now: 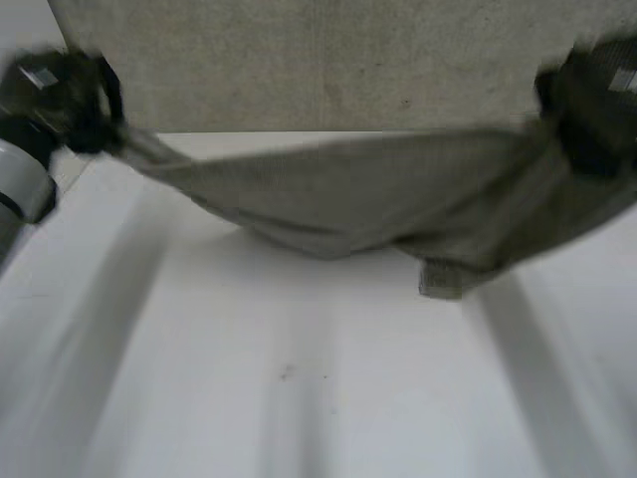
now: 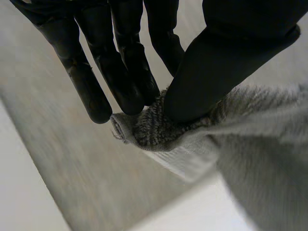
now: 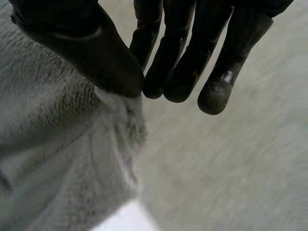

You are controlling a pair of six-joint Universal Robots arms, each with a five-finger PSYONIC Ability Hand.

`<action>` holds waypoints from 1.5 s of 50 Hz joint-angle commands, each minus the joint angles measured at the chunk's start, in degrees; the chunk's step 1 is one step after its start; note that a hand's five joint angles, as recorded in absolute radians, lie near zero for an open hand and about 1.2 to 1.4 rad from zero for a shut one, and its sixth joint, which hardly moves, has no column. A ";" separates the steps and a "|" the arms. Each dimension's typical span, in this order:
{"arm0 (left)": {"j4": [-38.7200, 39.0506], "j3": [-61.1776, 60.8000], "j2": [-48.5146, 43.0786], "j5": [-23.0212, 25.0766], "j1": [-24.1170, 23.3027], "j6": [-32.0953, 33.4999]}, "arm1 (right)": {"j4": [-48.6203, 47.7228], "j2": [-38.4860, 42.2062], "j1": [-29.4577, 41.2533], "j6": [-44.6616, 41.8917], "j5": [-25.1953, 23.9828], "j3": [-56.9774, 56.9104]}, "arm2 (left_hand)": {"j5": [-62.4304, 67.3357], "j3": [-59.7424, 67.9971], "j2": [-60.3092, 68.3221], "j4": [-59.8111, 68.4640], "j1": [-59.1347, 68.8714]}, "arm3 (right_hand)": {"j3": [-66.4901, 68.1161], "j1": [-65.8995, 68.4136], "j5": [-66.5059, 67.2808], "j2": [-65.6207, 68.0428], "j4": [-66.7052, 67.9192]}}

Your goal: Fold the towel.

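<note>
My left hand pinches one towel corner, thumb against fingers. My right hand pinches another. The towel sags between them above the table. I think I'm swinging the towel out to spread it. Next, lay both corners down evenly.

Your left hand has the towel by a corner. The thumb presses the bunched grey pile against the tips of the fingers, which are nearly straight and close together. The stitched hem at that corner pokes out just past the fingertips. From the pinch, the cloth hangs away beside the thumb in a broad, slack fold. Beyond your hand lies a flat grey surface, with white on either side of it.
</note>
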 commanded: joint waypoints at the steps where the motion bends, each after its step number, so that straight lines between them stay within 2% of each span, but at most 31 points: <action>1: 0.50 -0.75 12.96 0.56 4.09 -21.39 | 0.07 -1.88 0.39 12.64 -1.91 -10.48 | 11.25 10.27 10.22 10.24 11.63 | 3.41 4.43 2.67 3.31 3.15; 4: -0.29 -0.75 16.12 0.73 4.35 -24.47 | 7.60 -1.00 0.48 12.74 -3.67 -14.70 | 11.25 10.27 10.22 10.24 11.63 | 3.41 4.43 2.67 3.31 3.15; 8: -4.41 -1.01 16.74 2.74 4.18 -22.98 | 18.72 2.17 0.48 11.51 -4.55 -19.90 | 11.25 10.27 10.22 10.24 11.63 | 3.41 4.43 2.67 3.31 3.15; 10: -6.43 -0.75 16.30 3.71 4.35 -22.19 | 28.61 7.50 0.56 7.84 -4.55 -24.11 | 11.25 10.27 10.22 10.24 11.63 | 3.41 4.43 2.67 3.31 3.15; 12: -7.94 -0.75 15.24 4.69 4.61 -20.86 | 32.39 10.40 1.09 4.95 -4.55 -25.34 | 11.25 10.27 10.22 10.24 11.63 | 3.41 4.43 2.67 3.31 3.15; 18: -10.05 -1.01 3.94 5.48 4.70 -14.03 | 39.11 20.77 4.51 -6.06 -2.54 -28.94 | 11.25 10.27 10.22 10.24 11.63 | 3.41 4.43 2.67 3.31 3.15; 22: -9.88 1.09 -6.60 4.69 4.18 -8.40 | 38.93 25.81 6.28 -5.98 0.02 -31.94 | 11.25 10.27 10.22 10.24 11.63 | 3.41 4.43 2.67 3.31 3.15; 28: -10.23 12.61 -16.48 0.82 1.80 -6.36 | 32.20 36.68 9.34 -5.46 5.11 -45.26 | 11.25 10.27 10.22 10.24 11.63 | 3.41 4.43 2.67 3.31 3.15; 30: -10.23 17.89 -18.77 -0.76 0.48 -6.63 | 28.12 38.73 10.14 -5.01 5.64 -49.43 | 11.25 10.27 10.22 10.24 11.63 | 3.41 4.43 2.67 3.31 3.15; 32: -10.23 23.60 -20.53 -2.26 -0.66 -7.50 | 18.07 40.22 10.93 -2.31 6.87 -56.26 | 11.25 10.27 10.22 10.24 11.63 | 3.41 4.43 2.67 3.31 3.15; 33: -10.05 30.12 -21.40 -3.91 -1.27 -9.42 | 18.02 40.22 10.94 -2.29 6.87 -56.29 | 11.25 10.27 10.22 10.24 11.63 | 3.41 4.43 2.67 3.31 3.15; 34: -9.70 35.41 -21.41 -6.10 -1.36 -12.66 | 12.45 40.14 10.85 -0.46 7.74 -58.29 | 11.25 10.27 10.22 10.24 11.63 | 3.41 4.43 2.67 3.31 3.15; 35: -9.70 35.46 -21.41 -6.12 -1.36 -12.69 | 6.82 39.61 10.76 1.82 8.53 -58.75 | 11.25 10.27 10.22 10.24 11.63 | 3.41 4.43 2.67 3.31 3.15; 36: -9.35 38.34 -20.97 -8.30 -1.27 -16.17 | 6.77 39.61 10.76 1.84 8.54 -58.75 | 11.25 10.27 10.22 10.24 11.63 | 3.41 4.43 2.67 3.31 3.15; 38: -8.82 39.77 -20.18 -10.87 -1.19 -19.63 | -1.63 36.55 10.85 6.30 9.33 -56.57 | 11.25 10.27 10.22 10.24 11.63 | 3.41 4.43 2.67 3.31 3.15; 40: -8.73 39.08 -17.73 -15.16 -1.10 -24.71 | -3.41 34.79 10.67 7.89 8.90 -54.20 | 11.25 10.27 10.22 10.24 11.63 | 3.41 4.43 2.67 3.31 3.15; 44: -8.82 32.65 -15.87 -16.85 -1.10 -27.10 | -2.55 31.96 10.58 8.70 6.87 -47.15 | 11.25 10.27 10.22 10.24 11.63 | 3.41 4.43 2.67 3.31 3.15; 46: -8.04 21.38 -13.51 -16.50 -1.01 -27.10 | -0.10 30.56 10.50 8.09 1.72 -39.37 | 11.25 10.27 10.22 10.24 11.63 | 3.41 4.43 2.67 3.31 3.15; 47: -8.03 21.31 -13.50 -16.49 -1.01 -27.10 | -0.09 30.56 10.50 8.08 1.69 -39.33 | 11.25 10.27 10.22 10.24 11.63 | 3.41 4.43 2.67 3.31 3.15; 49: -7.15 15.78 -12.18 -15.70 -0.75 -27.10 | 4.63 29.07 10.15 5.81 -4.70 -31.46 | 11.25 10.27 10.22 10.24 11.63 | 3.41 4.43 2.67 3.31 3.15; 50: -5.58 10.29 -11.39 -14.57 -0.22 -27.02 | 4.66 29.06 10.14 5.80 -4.73 -31.42 | 11.25 10.27 10.22 10.24 11.63 | 3.41 4.43 2.67 3.31 3.15; 52: -3.55 5.14 -11.12 -12.98 0.48 -26.93 | 11.57 29.32 9.71 -0.41 -8.50 -23.81 | 11.25 10.27 10.22 10.24 11.63 | 3.41 4.43 2.67 3.31 3.15; 54: 0.21 -4.04 -10.95 -9.04 2.58 -26.49 | 14.56 29.59 9.62 -4.53 -8.34 -20.03 | 11.25 10.27 10.22 10.24 11.63 | 3.41 4.43 2.67 3.31 3.15; 58: 3.49 -11.29 -11.74 -5.33 3.82 -24.91 | 19.16 31.17 9.62 -13.45 -6.49 -12.79 | 11.25 10.27 10.22 10.24 11.63 | 3.41 4.43 2.67 3.31 3.15; 60: 6.11 -15.67 -14.01 -3.14 4.09 -21.41 | 20.74 33.53 9.53 -19.75 -2.64 -7.54 | 11.25 10.27 10.22 10.24 11.63 | 3.41 4.43 2.67 3.31 3.15; 63: 7.26 -17.79 -16.65 -2.78 4.26 -16.76 | 19.78 34.94 9.44 -20.83 0.97 -4.45 | 11.25 10.27 10.22 10.24 11.63 | 3.41 4.43 2.67 3.31 3.15; 70: 7.97 -18.77 -17.89 -2.43 4.53 -10.15 | 13.09 34.77 8.03 -18.37 1.60 -0.30 | 11.25 10.27 10.22 10.24 11.63 | 0.78 1.79 0.04 0.68 0.52; 71: 8.05 -18.76 -17.80 -2.43 4.53 -9.79 | 11.70 34.25 7.60 -16.81 1.77 0.65 | 11.25 10.27 10.22 10.24 11.63 | -31.53 -30.51 -32.27 -31.63 -31.79; 72: 8.06 -18.76 -17.80 -2.43 4.53 -9.79 | 11.69 34.25 7.60 -16.79 1.77 0.66 | 11.25 10.27 10.22 10.24 11.63 | -31.85 -30.84 -32.59 -31.95 -32.11; 73: 8.23 -18.76 -17.37 -2.43 4.61 -9.79 | 10.47 33.64 7.16 -14.79 1.86 1.62 | 11.25 10.27 10.22 10.24 11.63 | -52.51 -51.49 -53.24 -52.61 -52.76; 75: 8.58 -18.85 -16.84 -2.43 4.61 -9.79 | 9.23 32.40 6.89 -12.22 1.86 2.77 | 11.25 10.27 10.22 10.24 11.63 | -53.89 -52.87 -54.63 -53.99 -54.15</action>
